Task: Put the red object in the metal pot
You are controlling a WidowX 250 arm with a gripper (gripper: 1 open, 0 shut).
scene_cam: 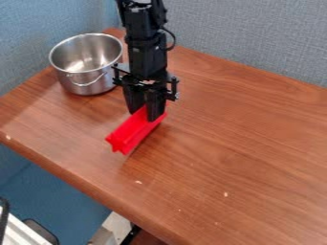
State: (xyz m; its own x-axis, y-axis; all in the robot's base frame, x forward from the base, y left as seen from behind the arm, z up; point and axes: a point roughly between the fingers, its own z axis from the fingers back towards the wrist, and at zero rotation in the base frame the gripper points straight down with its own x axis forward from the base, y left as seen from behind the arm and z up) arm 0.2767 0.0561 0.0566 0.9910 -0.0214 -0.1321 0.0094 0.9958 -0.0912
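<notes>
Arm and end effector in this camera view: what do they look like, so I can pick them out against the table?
The arm is a slim black column of blocky segments, with dark cabling running alongside it. It ends in a black end effector: a wider crossbar with small side tabs above two narrow, straight black fingers. No markings or labels are legible at this size.

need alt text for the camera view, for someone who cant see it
A black robot gripper pointing straight down is shut on the far end of a red object, a long bar on a wooden table. An empty metal pot stands behind it near the table's far left corner, against a blue wall.
</notes>
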